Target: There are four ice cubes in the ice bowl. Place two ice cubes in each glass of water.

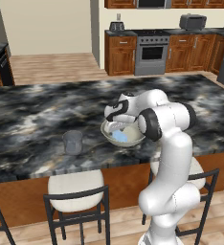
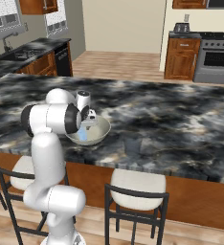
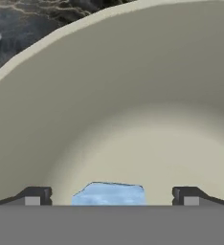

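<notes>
The ice bowl (image 1: pixel 126 136) sits on the dark marbled counter (image 1: pixel 32 119), close to its near edge, above the gap between two stools (image 1: pixel 75 184). The gripper (image 3: pixel 111 194) is lowered inside the bowl; in the left base view the hand (image 1: pixel 118 122) reaches down past the rim, and the right base view shows the same from the other side, with the bowl (image 2: pixel 97 134) partly hidden behind the arm's elbow. In the hand view the fingertips (image 3: pixel 35 196) stand spread wide, well apart from each other, with a pale blue ice cube (image 3: pixel 109 194) lying on the bowl floor between them; neither fingertip touches it. Only this blue patch is visible there, and whether it is one cube or several together cannot be told. A blue patch of ice (image 1: pixel 119 138) also shows at the bottom of the bowl in the left base view. One glass of water (image 1: pixel 72 142) stands upright on the counter to the left of the bowl, near the counter edge and apart from the bowl. A second translucent glass (image 2: pixel 150 148) is faintly discernible in the right base view, on the counter to the right of the bowl. The bowl's inner wall (image 3: pixel 133 95) appears smooth and beige.
</notes>
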Controlling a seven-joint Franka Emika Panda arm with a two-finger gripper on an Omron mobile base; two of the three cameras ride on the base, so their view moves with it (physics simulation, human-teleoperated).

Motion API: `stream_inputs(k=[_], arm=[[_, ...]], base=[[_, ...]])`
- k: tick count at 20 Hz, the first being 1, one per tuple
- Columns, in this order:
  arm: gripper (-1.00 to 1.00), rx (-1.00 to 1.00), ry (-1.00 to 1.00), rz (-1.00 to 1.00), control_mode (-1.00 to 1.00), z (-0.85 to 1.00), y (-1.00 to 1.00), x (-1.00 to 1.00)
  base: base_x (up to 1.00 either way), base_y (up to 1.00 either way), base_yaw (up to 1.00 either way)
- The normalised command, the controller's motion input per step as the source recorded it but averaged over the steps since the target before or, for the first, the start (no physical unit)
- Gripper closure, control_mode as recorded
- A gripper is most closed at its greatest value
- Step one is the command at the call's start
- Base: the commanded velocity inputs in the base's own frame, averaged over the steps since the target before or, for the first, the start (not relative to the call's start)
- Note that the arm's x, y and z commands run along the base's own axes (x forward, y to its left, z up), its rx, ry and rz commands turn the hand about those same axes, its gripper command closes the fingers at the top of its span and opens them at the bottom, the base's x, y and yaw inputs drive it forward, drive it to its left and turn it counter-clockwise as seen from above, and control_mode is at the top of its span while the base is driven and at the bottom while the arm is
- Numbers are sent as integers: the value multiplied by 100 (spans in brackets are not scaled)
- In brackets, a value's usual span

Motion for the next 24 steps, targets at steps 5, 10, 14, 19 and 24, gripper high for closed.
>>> stream_inputs(k=[5,10,14,19,24], arm=[[-100,0,0,1,-100,-20,0,6],[-100,0,0,0,-100,-10,0,0],[-100,0,0,0,-100,0,0,-2],[-100,0,0,0,-100,0,0,-12],[100,0,0,0,-100,0,-1,-22]], base=[[0,0,0],[0,0,0],[0,0,0],[0,0,0],[0,0,0]])
